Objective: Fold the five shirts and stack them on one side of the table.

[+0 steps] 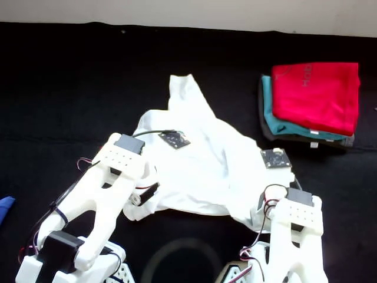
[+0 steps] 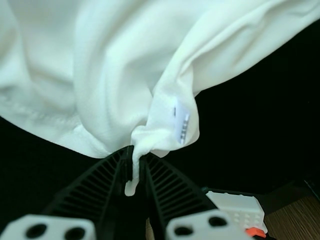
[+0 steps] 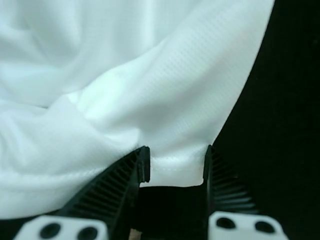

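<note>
Left fingers (image 2: 107, 182): clamped together on a thin twist of the white shirt's (image 1: 200, 159) hem, just beside its sewn-in label (image 2: 181, 122).
Right fingers (image 3: 120, 185): apart, straddling the hem edge of the same shirt with nothing pinched.
White shirt: rumpled and unfolded in the middle of the black table (image 1: 70, 82), near both arms, with one part trailing toward the far side.
Handling: light, limp knit that probably sags, bunches and drags on the table rather than keeping any shape, and a thin pinch could slip free.
Where to hold: the stitched hem and corners look like the firmest grip, and taking two well-apart points would pull the cloth flat.
Stack: at the far right of the table, well apart from the white shirt, with a red shirt (image 1: 315, 94) on top, a teal shirt (image 1: 277, 121) under it and a dark grey shirt (image 1: 265, 134) at the bottom.
Counts: three folded shirts and one unfolded white one; a blue cloth (image 1: 5, 206) at the left edge may be the fifth.
</note>
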